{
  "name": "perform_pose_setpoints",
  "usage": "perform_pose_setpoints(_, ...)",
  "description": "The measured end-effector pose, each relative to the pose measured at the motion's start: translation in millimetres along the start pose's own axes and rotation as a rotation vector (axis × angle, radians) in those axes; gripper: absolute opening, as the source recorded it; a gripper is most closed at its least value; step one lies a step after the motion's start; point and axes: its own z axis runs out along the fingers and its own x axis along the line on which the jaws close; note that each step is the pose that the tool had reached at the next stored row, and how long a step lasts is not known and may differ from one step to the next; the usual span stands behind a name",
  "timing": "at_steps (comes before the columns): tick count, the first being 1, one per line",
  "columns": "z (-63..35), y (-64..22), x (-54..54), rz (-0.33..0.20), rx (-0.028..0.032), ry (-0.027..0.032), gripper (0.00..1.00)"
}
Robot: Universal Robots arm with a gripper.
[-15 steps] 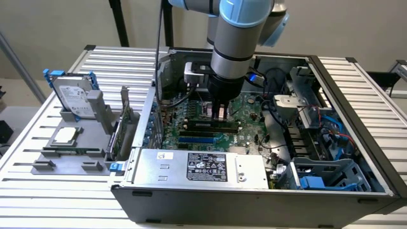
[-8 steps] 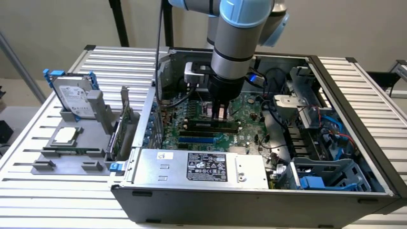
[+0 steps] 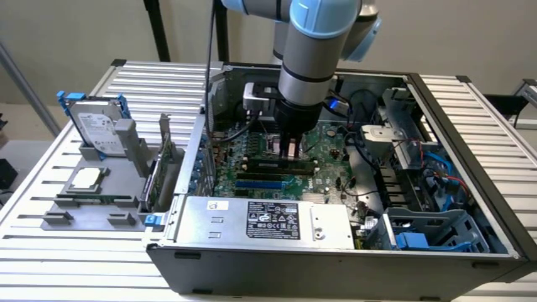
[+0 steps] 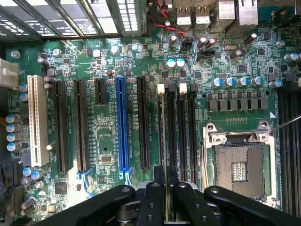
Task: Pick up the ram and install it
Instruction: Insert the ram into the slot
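Ram, seemingly edge-on in hand, meets motherboard slot.

ram: thin dark stick, seen edge-on from the wrist view, standing on its long edge, lined up along one of the black memory slots beside the blue slot group. Middle pinched between the fingers. From the exterior view it sits low over the motherboard, under the arm; seating can't be told.
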Motion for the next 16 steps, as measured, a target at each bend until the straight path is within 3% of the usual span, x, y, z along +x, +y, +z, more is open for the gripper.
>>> perform_pose_setpoints(7,2.3,-0.2,0.0,0.000,0.0001,0.0003,0.14)
perform_pose_setpoints(10,1.8,-0.1,0.0,0.000,0.0000,-0.0006,0.21)
perform_pose_setpoints(11,0.4,0.0,-0.1,0.000,-0.0001,-0.0015,0.28)
perform_pose_setpoints(16,-14.1,1.1,-0.4,0.000,-0.0005,-0.0060,0.28)
